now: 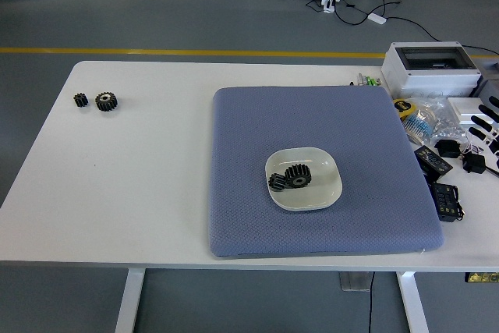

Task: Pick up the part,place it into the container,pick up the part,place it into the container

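A white dish (326, 189) sits on the blue mat (257, 138) at mid table. Two black gears lie in it: a larger one (299, 175) and a smaller one (276, 183), touching. Two more black gears lie on the bare table at the far left, a small one (80, 100) and a larger one (106, 101). My right hand (485, 124) shows only at the right edge, fingers spread and empty, over the clutter there and well to the right of the dish. My left hand is out of view.
A white box with a clear lid (431, 68) stands at the back right. Black adapters and cables (443, 177), a bag of small parts (437, 118) and a yellow tape roll (403, 108) crowd the table's right edge beside the mat.
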You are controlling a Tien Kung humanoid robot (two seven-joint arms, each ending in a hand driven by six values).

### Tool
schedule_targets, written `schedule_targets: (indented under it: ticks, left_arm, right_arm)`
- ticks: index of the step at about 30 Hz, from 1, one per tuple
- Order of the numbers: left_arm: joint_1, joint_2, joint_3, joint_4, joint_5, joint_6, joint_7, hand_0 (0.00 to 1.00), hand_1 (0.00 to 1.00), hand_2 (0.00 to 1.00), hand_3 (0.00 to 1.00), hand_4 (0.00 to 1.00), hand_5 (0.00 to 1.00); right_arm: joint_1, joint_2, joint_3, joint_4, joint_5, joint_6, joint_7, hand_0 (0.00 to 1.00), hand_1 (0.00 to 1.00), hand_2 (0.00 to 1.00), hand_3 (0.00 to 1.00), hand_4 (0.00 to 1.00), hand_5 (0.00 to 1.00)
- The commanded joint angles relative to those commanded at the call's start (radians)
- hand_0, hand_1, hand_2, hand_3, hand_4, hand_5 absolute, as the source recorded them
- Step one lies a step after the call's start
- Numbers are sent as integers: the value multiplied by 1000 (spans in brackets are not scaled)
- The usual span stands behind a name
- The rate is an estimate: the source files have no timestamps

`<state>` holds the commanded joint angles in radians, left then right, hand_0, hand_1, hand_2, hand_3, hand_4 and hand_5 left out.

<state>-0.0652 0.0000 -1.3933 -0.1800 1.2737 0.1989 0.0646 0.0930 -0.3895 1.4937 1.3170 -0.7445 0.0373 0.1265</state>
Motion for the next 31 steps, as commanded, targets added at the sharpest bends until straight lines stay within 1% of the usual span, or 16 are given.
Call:
schedule_targets:
  ticks: [18,23,25,26,31]
  left_arm:
    - [-11,0,-19,0,-6,-1,-10,704,706,719,578,687,623]
    - [-2,0,-55,0,19,2,-7,703,703,718,576,688,623]
    - [-3,0,-56,0,20,2,-6,703,703,718,576,688,623]
    - [-4,0,-55,0,20,2,-4,703,702,715,575,687,622]
    - [-7,0,-71,0,26,3,-3,703,702,715,575,687,622]
  right_arm:
    - [9,-15,-2,7,1,2,0,843,815,849,863,998,967]
    - [15,-19,-9,6,0,-2,-1,843,814,849,864,998,963]
    - [20,-21,-13,6,-3,-3,-2,843,814,849,864,998,963]
    - [23,-23,-15,6,-4,-3,-2,843,812,849,864,998,920]
    - [31,-29,-25,7,-15,-5,-5,843,812,849,864,998,920]
